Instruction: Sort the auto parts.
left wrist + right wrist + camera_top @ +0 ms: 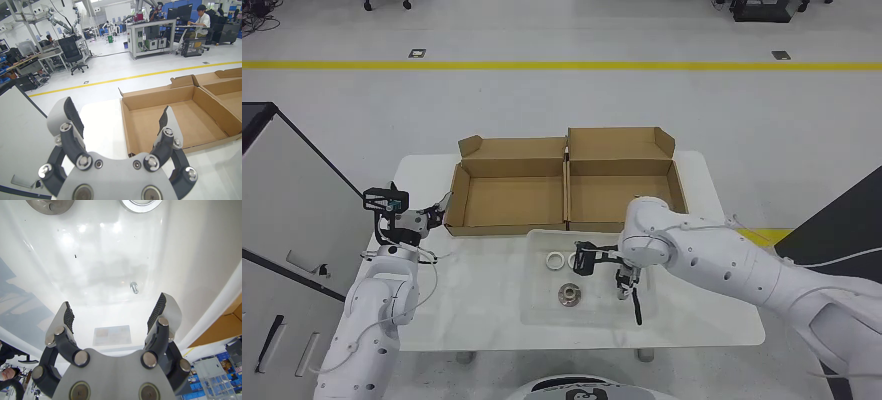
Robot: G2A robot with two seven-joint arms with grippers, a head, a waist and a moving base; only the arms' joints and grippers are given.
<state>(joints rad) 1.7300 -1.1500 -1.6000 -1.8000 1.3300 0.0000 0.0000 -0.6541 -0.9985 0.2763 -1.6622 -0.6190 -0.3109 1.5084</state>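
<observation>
Left gripper [117, 108]: jaws apart, empty, beside left cardboard box [507, 200]. That box and the right cardboard box [617, 195] both bare, so sorting looks unstarted. White tray [542, 315] holds two bearing rings [555, 261], a flanged hub [568, 294] and a bolt [134, 287]. Right gripper [115, 306]: spread wide, empty, bolt just ahead. White table [462, 310]; grey floor with a yellow line [542, 65].

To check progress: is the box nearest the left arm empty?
Empty: the box shows only bare cardboard floor, no parts.
</observation>
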